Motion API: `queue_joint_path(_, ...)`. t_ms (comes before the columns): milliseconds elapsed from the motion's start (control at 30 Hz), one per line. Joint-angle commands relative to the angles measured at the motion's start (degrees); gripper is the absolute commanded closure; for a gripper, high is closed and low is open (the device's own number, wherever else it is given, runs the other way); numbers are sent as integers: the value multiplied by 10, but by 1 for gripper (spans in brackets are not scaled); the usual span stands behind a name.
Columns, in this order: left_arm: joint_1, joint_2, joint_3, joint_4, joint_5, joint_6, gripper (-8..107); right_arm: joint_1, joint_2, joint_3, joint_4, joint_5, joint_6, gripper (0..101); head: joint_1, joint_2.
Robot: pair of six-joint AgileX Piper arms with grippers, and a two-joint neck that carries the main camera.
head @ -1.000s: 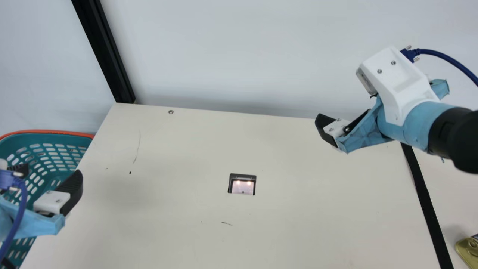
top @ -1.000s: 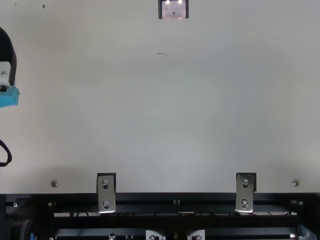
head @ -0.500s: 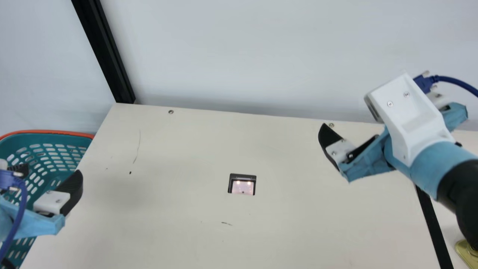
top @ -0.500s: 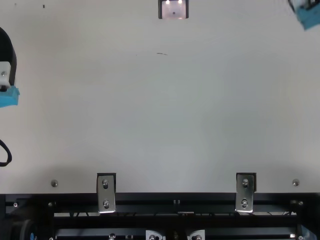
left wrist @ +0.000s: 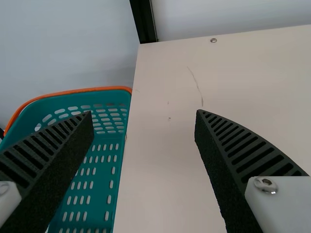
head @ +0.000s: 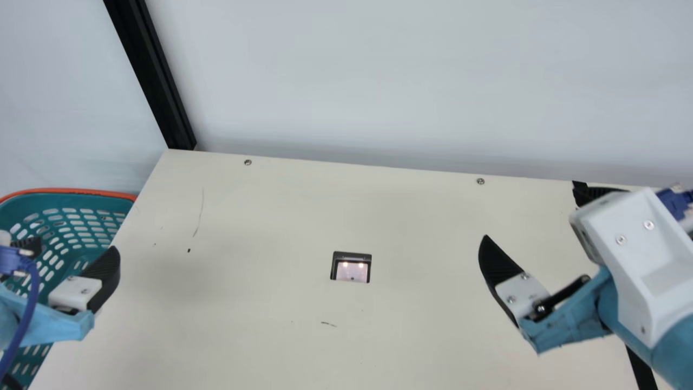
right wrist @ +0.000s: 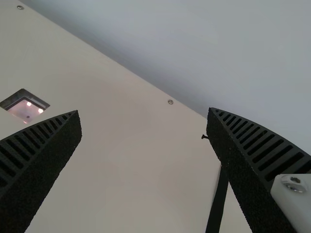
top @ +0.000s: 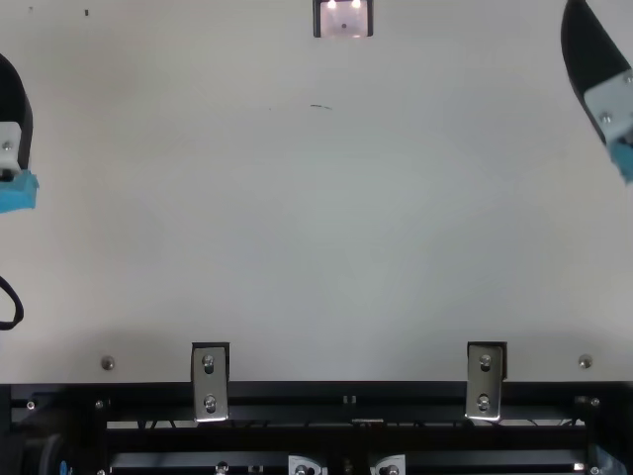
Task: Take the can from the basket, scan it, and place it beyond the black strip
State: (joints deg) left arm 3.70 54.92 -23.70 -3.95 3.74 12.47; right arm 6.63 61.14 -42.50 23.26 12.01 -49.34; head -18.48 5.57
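Note:
My left gripper [head: 77,247] stands open over the teal basket [head: 81,197] with nothing between its fingers. The left wrist view shows that gripper [left wrist: 144,113] spread beside the perforated basket [left wrist: 99,141]. At the right of the main view my right gripper [head: 530,215] is open and empty, above the table left of the black strip [head: 641,368]. Its own wrist view has the gripper [right wrist: 144,111] wide apart, with the strip [right wrist: 217,206] near one finger. The scanner [head: 352,271] is lit in the middle of the table.
A black upright post [head: 157,81] rises at the table's far left corner, in front of a pale wall [head: 379,70]. Metal brackets [top: 210,381] and a black frame run along the near edge in the top view.
My right gripper has come down toward the near side and turned, and its second finger has come into view. The gold tin at the lower right is now hidden behind that arm. The left arm has stayed still.

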Motion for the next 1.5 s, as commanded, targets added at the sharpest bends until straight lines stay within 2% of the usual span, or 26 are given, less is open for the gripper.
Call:
queue_joint_path(0,-1,-9,3,9,-3,-7,9,-5,-30,17,21,7,-17,0,-1,3)
queue_joint_path(333,2,-100,39,56,-15,-38,9,-29,-119,84,86,33,-72,0,-1,3)
queue_joint_path(600,-6,-208,84,78,-3,-65,9,-31,-193,143,118,23,-88,0,-1,3)
queue_joint_path(833,-14,-296,127,93,13,-83,9,-4,-272,224,112,-35,-61,0,-1,3)
queue_joint_path(867,-14,-269,120,91,11,-83,9,3,-284,238,108,-46,-53,0,-1,3)
queue_joint_path(967,-14,-295,127,93,13,-84,9,22,-319,277,93,-82,-27,0,-1,3)
queue_joint_path(1167,-14,-296,127,93,13,-84,9,55,-374,346,52,-152,28,0,-1,3)
queue_joint_path(1367,-14,-296,127,93,13,-84,9,65,-397,397,8,-214,73,0,-1,3)
queue_joint_path(1400,-14,-296,127,93,13,-84,9,68,-398,385,18,-192,64,0,-1,3)
queue_joint_path(1467,-14,-296,127,93,13,-84,9,66,-398,396,9,-208,73,0,-1,3)
